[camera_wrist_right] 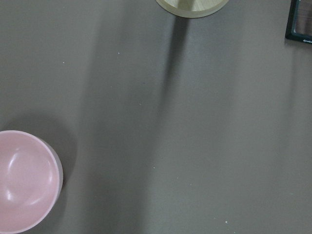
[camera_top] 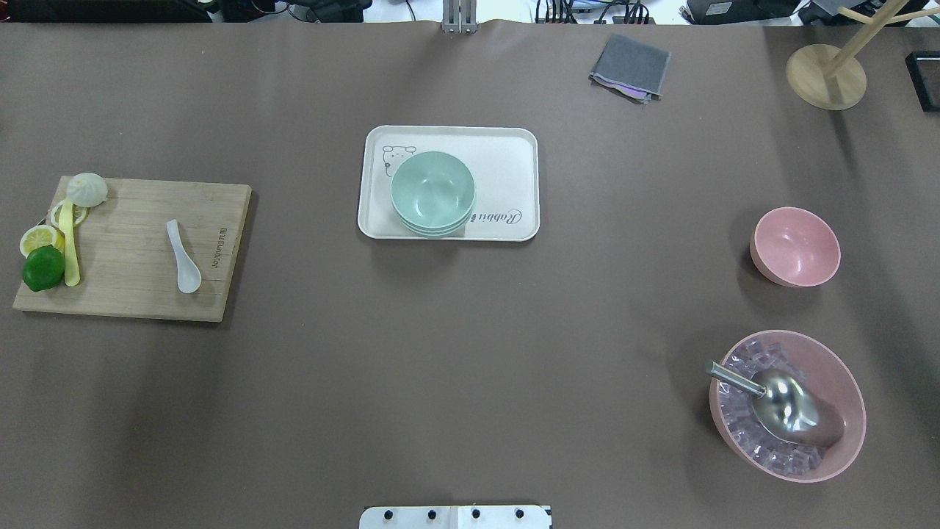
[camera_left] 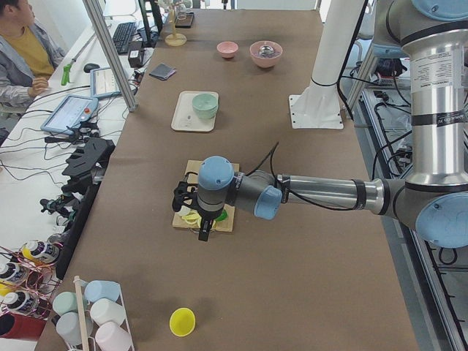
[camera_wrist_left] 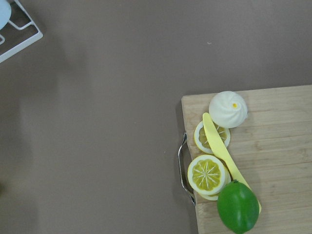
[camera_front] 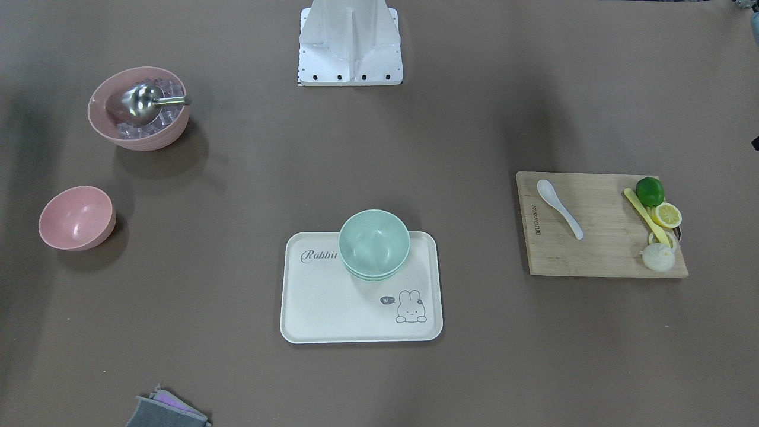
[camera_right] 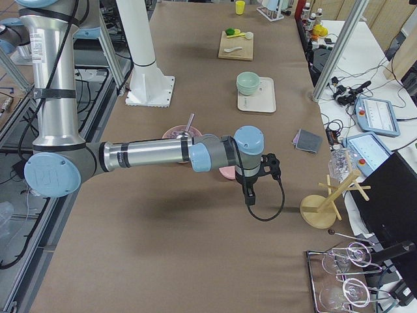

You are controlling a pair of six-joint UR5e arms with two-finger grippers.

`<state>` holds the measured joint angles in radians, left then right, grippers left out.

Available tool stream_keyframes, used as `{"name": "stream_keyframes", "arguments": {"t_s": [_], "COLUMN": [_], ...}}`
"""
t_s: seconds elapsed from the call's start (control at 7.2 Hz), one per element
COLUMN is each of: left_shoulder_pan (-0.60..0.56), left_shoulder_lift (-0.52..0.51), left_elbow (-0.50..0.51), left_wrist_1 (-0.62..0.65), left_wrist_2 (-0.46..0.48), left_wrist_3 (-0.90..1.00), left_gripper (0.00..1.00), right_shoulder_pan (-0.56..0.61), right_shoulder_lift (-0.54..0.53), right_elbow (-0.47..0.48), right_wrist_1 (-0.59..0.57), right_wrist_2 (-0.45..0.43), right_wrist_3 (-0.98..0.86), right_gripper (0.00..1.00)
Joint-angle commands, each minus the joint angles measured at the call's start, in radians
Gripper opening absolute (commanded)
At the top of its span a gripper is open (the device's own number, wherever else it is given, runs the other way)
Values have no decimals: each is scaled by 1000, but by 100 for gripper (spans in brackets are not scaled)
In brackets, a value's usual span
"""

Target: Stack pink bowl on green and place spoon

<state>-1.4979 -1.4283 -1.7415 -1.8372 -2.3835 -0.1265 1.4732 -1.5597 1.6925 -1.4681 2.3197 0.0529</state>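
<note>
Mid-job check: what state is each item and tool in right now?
Small pink bowl: upright, empty, on the table, unstacked.
Green bowls: stacked on the tray, top one empty.
White spoon: lying on the cutting board.
Large pink bowl: holds ice and a metal scoop.
Left tool: empty; open or closed, cannot tell.
Right tool: empty; open or closed, cannot tell.
</note>
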Motion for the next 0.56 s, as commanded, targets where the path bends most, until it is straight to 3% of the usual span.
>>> {"name": "stream_keyframes", "arguments": {"t_s": [0.0, 0.42], "left_shoulder_pan": [-22, -27], "left_shoulder_lift": [-36, -24], "left_elbow": [-83, -110], "left_wrist_1": [176, 185], "left_wrist_2": [25, 27], "left_wrist_3": [80, 162], "left_gripper": [98, 98], "right_shoulder_pan": [-8, -11], "right_shoulder_lift": [-8, -19], "right_elbow": [3, -4], "right_wrist_1": [0, -1], "right_wrist_2": [-2, 3], "right_wrist_3": [25, 25], "right_gripper": [100, 100]}}
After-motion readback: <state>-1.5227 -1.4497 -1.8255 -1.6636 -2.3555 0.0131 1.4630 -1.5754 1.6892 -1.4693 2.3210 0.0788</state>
